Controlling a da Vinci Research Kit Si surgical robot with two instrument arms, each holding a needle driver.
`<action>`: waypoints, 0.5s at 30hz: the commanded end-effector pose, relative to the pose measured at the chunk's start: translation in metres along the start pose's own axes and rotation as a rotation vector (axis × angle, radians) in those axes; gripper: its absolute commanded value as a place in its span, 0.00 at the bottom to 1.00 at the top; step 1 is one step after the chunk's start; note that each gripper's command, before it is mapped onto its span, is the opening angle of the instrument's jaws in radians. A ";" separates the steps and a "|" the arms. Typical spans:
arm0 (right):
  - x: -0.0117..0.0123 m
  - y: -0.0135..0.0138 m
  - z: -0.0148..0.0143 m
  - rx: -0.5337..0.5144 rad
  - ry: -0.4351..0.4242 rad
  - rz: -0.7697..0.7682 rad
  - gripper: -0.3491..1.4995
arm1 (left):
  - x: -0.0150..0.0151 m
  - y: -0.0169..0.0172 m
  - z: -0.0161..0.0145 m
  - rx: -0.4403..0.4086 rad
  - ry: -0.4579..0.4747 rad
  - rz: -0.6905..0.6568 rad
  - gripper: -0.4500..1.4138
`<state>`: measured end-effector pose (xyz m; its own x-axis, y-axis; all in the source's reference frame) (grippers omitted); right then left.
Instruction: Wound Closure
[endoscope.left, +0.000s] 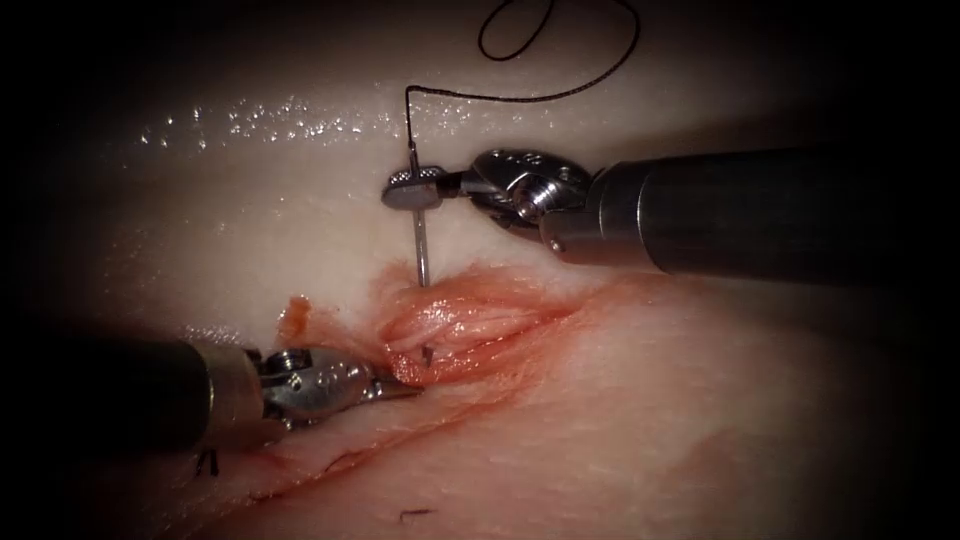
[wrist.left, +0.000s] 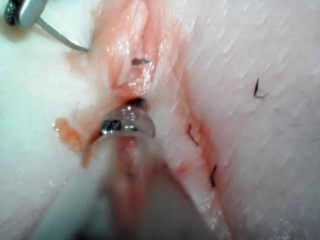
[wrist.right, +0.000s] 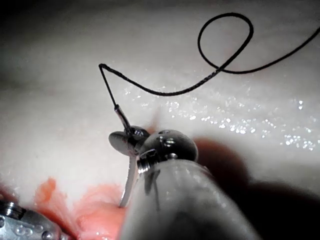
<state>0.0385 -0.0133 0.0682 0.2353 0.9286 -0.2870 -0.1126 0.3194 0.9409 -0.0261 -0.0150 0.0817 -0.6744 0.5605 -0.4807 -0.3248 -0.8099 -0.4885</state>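
We see the needle (endoscope.left: 422, 245) pinched near its thread end by the right tool (endoscope.left: 412, 190), whose fingers are pressed together across it. The curve runs down into the tissue (endoscope.left: 700, 400) on the far lip of the cut (endoscope.left: 470, 330), and a short dark tip (endoscope.left: 427, 354) shows inside the cut. We judge the needle stiff, thin and slick, apt to twist in a grip, so a hold on its body behind the point seems safest. The thread (endoscope.left: 560, 95), limp and light, trails from the needle's end in 1 loop over the pale tissue beyond. The tissue looks soft, wet and easily torn. The right shaft enters nearly level, wrist bent toward the needle. The left tool (endoscope.left: 395, 385) lies low at the cut's left end, tips touching the near lip; we cannot tell how its fingers stand.
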 end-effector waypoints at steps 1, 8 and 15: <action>-0.0004 -0.0005 0.0011 0.010 -0.002 0.022 0.00 | -0.0001 0.0000 0.0009 -0.001 0.000 0.001 0.00; -0.0032 -0.0022 0.0019 0.056 -0.013 0.197 0.00 | -0.0001 0.0001 0.0009 -0.002 0.000 0.001 0.00; -0.0064 -0.0033 0.0022 -0.006 -0.044 0.268 0.00 | -0.0001 0.0000 0.0008 -0.003 0.000 0.001 0.00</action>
<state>0.0387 -0.0205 0.0670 0.2332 0.9723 -0.0126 -0.1877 0.0577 0.9805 -0.0260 -0.0149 0.0817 -0.6747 0.5601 -0.4807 -0.3235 -0.8098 -0.4895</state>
